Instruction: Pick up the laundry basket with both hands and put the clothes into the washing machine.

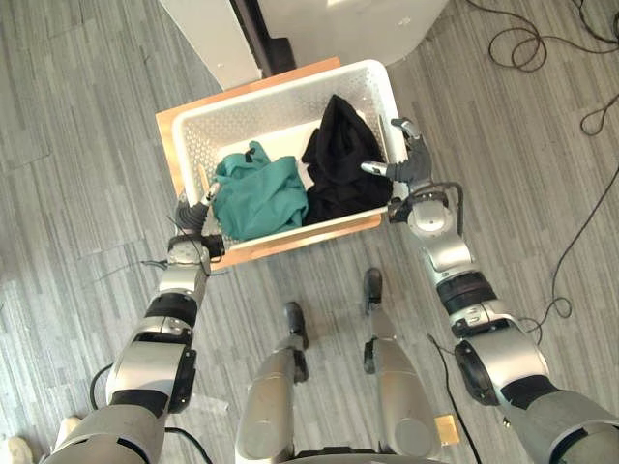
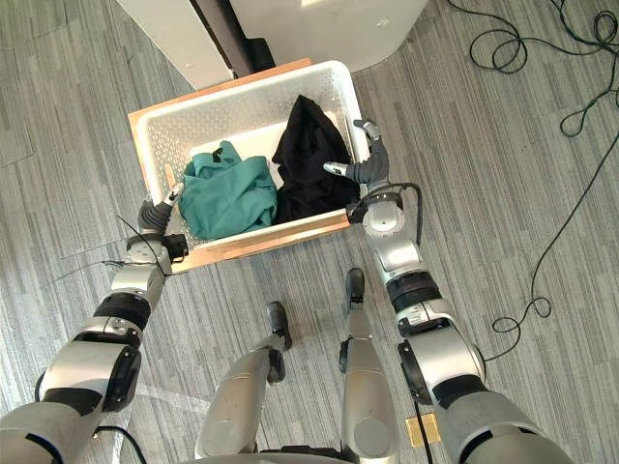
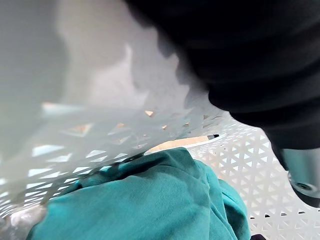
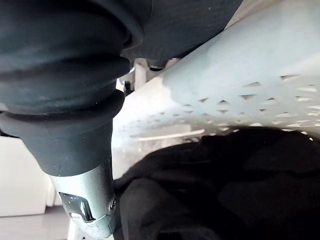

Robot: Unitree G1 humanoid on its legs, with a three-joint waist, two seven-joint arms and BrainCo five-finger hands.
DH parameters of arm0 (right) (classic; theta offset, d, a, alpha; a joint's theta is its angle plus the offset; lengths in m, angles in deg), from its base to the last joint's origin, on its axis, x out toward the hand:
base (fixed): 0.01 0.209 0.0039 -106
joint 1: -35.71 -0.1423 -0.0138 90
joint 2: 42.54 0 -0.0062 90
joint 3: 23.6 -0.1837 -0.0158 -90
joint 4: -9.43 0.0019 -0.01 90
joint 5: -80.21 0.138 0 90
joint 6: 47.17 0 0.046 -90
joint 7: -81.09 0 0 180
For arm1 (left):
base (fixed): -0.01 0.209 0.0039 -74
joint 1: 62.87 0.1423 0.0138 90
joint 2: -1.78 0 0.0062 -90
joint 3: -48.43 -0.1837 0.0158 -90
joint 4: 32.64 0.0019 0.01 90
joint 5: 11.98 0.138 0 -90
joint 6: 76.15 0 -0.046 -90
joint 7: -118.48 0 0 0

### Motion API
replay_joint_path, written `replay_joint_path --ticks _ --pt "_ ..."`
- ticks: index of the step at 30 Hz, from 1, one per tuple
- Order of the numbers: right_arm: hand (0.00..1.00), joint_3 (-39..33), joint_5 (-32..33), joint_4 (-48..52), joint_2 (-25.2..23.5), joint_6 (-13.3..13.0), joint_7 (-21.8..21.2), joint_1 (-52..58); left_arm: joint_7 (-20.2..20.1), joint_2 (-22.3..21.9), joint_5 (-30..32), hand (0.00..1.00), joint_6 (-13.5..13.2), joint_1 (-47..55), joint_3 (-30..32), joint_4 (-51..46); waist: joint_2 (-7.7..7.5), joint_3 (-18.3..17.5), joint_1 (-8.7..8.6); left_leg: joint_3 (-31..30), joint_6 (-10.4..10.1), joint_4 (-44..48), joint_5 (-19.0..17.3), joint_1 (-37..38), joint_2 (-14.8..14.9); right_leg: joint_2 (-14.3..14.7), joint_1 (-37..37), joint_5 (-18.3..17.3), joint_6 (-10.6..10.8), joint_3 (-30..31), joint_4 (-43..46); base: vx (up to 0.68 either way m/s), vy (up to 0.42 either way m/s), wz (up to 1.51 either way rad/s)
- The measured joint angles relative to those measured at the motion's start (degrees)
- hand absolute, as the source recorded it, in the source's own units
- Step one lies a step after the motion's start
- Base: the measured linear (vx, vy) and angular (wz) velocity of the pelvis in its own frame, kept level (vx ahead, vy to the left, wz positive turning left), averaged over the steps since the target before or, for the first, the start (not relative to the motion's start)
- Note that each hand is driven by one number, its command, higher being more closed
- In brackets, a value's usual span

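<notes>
**Hands at the basket, lift not yet made**

Nearest the robot, the left hand [image 1: 191, 217] sits at the near left corner of the laundry basket [image 1: 290, 85], at the rim, with its thumb reaching over into the basket. It is spread open and has no hold. The right hand [image 1: 411, 166] is at the right wall, near the middle of that side. It is spread wide, with the thumb reaching in over the rim and the other fingers lying straight along the outside, so the rim passes through it ungripped.

The basket rests on a low wooden board [image 1: 290, 242], whose near edge shows just below the basket's near wall. It appears to sit flat, so the step in hand looks like taking hold, before any lift.

Inside are two bundles. A teal garment [image 1: 256, 198] is heaped in the near left part, and a black garment [image 1: 338, 159] is piled against the right wall, just beside the right thumb. The far left part is bare mesh.

Beyond the far edge of the board stands a white appliance [image 1: 338, 24], which I take to be the washing machine. Its door cannot be made out. Loose cables [image 1: 517, 43] lie on the floor to its right.

The next move probably calls for both hands to close on opposite walls at matching height. An even lift should then keep the piled clothes from sliding toward one side.
</notes>
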Motion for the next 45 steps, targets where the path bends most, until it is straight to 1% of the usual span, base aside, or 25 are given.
replay_joint_path --ticks 3,5,10,15,17,19,22,24,27,35,40,45 --pt "0.00 -0.10 0.06 0.23 -0.81 -0.11 1.08 0.82 0.02 -0.13 0.00 0.00 0.00 1.15 0.00 -0.70 0.09 -0.27 -0.32 0.00 0.00 -0.11 0.00 0.15 0.01 -0.21 0.13 -0.01 0.01 0.02 -0.05 0.00 0.000 0.00" --pt "0.00 -0.97 0.36 0.92 -1.38 -0.66 1.64 1.74 0.08 -0.46 0.01 0.00 0.03 1.36 -0.01 -0.80 0.22 -0.36 -0.29 0.00 0.00 -0.15 0.00 0.16 0.01 -0.26 0.13 -0.02 0.02 0.03 -0.06 0.00 0.000 0.00" --pt "0.00 -1.21 0.61 2.31 -1.98 -0.79 3.89 2.80 0.19 -0.88 0.01 0.00 0.01 1.99 -0.01 -1.35 0.34 -0.47 -0.32 0.02 0.00 -0.45 0.01 0.26 -0.03 -0.48 0.13 -0.03 0.04 0.03 -0.14 0.00 0.000 0.00" --pt "0.00 -1.47 0.64 4.75 -2.63 -1.17 4.89 4.65 0.20 -1.20 0.01 0.00 0.01 2.47 -0.12 -1.31 0.65 -0.98 -0.35 -0.01 0.06 -0.80 0.05 0.28 -0.12 -0.55 0.13 -0.03 0.04 -0.01 -0.41 0.00 0.000 0.00" --pt "0.00 -2.43 0.66 4.75 -3.98 -1.82 5.48 5.12 0.29 -1.40 0.01 0.00 0.02 3.38 -0.22 -1.33 0.79 -1.69 -0.50 0.00 0.06 -1.00 0.05 0.27 -0.13 -0.52 0.13 -0.02 0.05 -0.02 -0.72 0.00 0.000 0.00" --pt "0.00 -2.43 0.65 4.77 -4.17 -2.33 6.24 5.31 0.53 -1.81 0.01 0.00 0.05 3.49 -0.23 -1.23 0.95 -2.04 -0.42 -0.01 0.06 -1.10 0.05 0.21 -0.14 -0.51 0.13 -0.01 0.06 -0.08 -0.89 0.00 0.000 0.00" --pt "0.00 -2.43 0.69 5.80 -4.28 -2.37 6.35 5.62 1.02 -2.12 0.01 0.00 0.11 3.62 -0.68 -1.08 1.14 -2.31 -0.42 -0.04 0.06 -1.14 0.05 0.21 -0.16 -0.54 0.17 0.00 0.07 -0.12 -0.95 0.00 0.000 0.00" --pt "0.00 -2.43 0.75 8.60 -5.64 -2.96 6.54 6.50 1.32 -2.21 0.00 0.00 0.12 3.75 -0.78 -1.09 1.14 -2.32 -0.43 -0.09 0.06 -1.15 0.05 0.25 -0.15 -0.54 0.24 0.00 0.08 -0.16 -0.97 0.00 0.000 0.00" --pt "0.00 -3.37 1.13 8.84 -7.34 -4.20 7.84 6.50 1.44 -2.47 0.00 0.00 0.11 4.03 -1.74 -1.12 1.18 -2.35 -0.45 -0.11 0.07 -1.13 0.06 0.35 -0.19 -0.60 0.36 0.01 0.08 -0.17 -0.96 0.00 0.000 0.00" --pt "0.00 -3.46 1.15 8.60 -7.49 -4.83 8.37 6.51 1.67 -3.09 0.00 0.00 0.07 4.33 -1.90 -1.34 1.18 -2.35 -0.43 -0.34 0.15 -1.44 0.29 0.52 -0.33 -0.69 0.53 0.01 0.09 -0.37 -0.96 0.00 0.000 0.00" --pt "0.00 -3.50 0.94 6.88 -7.04 -4.97 8.36 6.44 1.68 -3.09 0.00 0.00 0.06 4.47 -1.97 -1.32 1.18 -2.35 -0.43 -0.37 0.25 -3.29 1.19 1.38 -0.92 -0.73 0.52 -0.03 0.14 -0.40 -0.95 0.00 0.000 0.00" --pt "0.00 -3.50 -2.17 2.18 -4.95 -4.83 7.36 4.21 1.67 -3.21 0.00 0.00 -0.05 4.36 -2.35 -1.30 1.19 -2.36 -0.61 -0.83 0.31 -4.25 1.57 1.44 -1.14 -0.93 0.49 -0.17 0.31 -0.81 -0.77 0.00 -0.011 0.05"
